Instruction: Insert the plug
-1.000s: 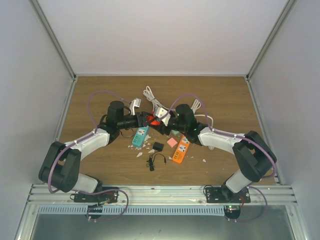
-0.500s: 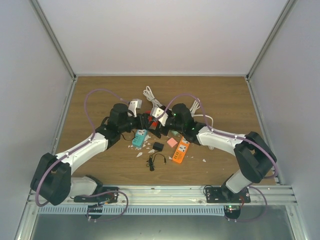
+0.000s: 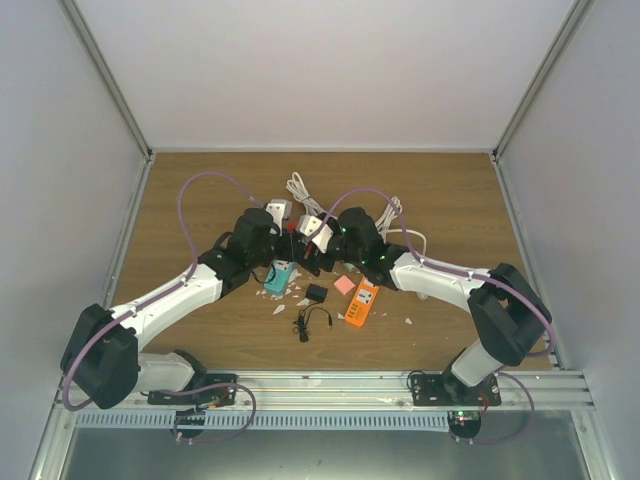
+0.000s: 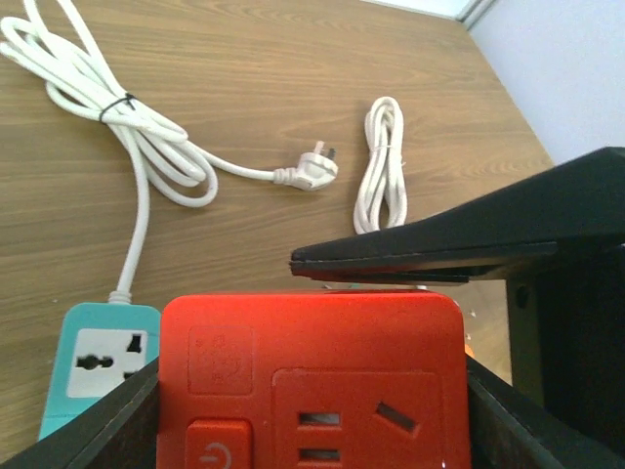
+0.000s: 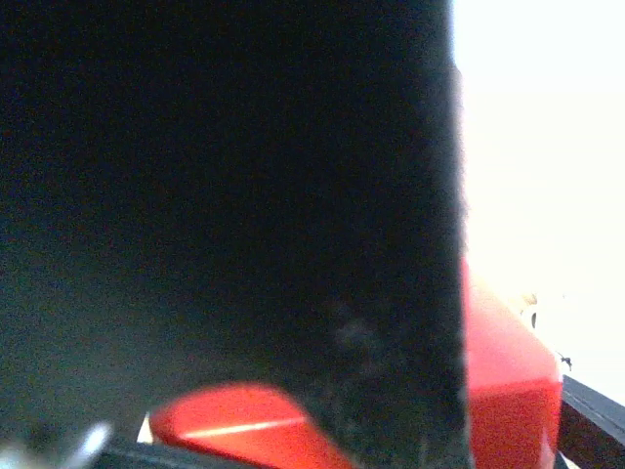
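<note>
1. Left wrist view, hazard: the right tool (image 3: 315,250) crowded a red plastic power strip (image 4: 312,337). One black finger (image 4: 439,239) lay just past its far edge. A knock there would likely skew the strip in its grip.
2. Second hazard, judged: the white three-pin plug (image 4: 311,174) lay on its side, so a grasp could leave the pins misaligned. Its looped white cable (image 4: 146,161) ran to a teal power strip (image 4: 98,366) and might drag it.
3. Left tool (image 4: 308,430): partly open, clamped across the red strip's sides, sockets facing the camera.
4. Right tool: almost fully open, and nothing was seen held.
5. Plug position: unheld on the brown wooden counter (image 4: 293,59), well apart from both tools, beyond the strip.
</note>
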Tool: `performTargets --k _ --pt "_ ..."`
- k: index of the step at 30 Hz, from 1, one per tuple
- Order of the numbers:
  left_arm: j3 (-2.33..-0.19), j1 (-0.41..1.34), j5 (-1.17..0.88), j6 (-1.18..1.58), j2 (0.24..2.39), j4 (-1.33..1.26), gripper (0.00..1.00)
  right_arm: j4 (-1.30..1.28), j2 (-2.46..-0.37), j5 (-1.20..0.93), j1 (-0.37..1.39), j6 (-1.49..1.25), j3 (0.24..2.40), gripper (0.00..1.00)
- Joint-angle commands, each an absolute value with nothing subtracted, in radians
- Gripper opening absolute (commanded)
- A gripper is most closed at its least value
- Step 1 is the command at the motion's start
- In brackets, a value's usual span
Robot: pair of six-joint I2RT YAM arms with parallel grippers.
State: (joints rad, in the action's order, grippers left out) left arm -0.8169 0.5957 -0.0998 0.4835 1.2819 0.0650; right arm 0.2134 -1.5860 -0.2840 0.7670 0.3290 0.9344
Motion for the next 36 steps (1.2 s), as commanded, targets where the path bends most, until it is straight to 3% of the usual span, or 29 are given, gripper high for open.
performTargets --k 1,4,12,14,17,18,19,36 --pt "-0.851 0.611 -0.010 0.464 1.283 0.052 0.01 0.201 -1.595 -0.263 0.776 0.330 0.961 0.91" --pt "-0.847 0.614 -0.012 0.466 1.279 0.052 0.04 0.208 -1.601 -0.267 0.776 0.328 0.960 0.81" --pt "-0.828 0.615 0.018 0.469 1.271 0.065 0.27 0.295 -1.619 -0.323 0.777 0.290 0.934 0.26" --pt "-0.816 0.615 0.022 0.472 1.266 0.061 0.44 0.332 -1.636 -0.325 0.777 0.275 0.924 0.16" --pt "-0.803 0.614 0.053 0.481 1.247 0.075 0.85 0.395 -1.664 -0.305 0.777 0.249 0.910 0.02" --pt "-0.801 0.612 0.086 0.497 1.234 0.089 0.96 0.424 -1.674 -0.295 0.776 0.236 0.904 0.01" --pt "-0.793 0.605 0.111 0.507 1.216 0.094 0.99 0.460 -1.684 -0.288 0.776 0.218 0.894 0.01" --pt "-0.542 0.302 -0.074 0.581 0.857 0.003 0.99 0.841 -1.976 -0.286 0.693 -0.127 0.953 0.00"
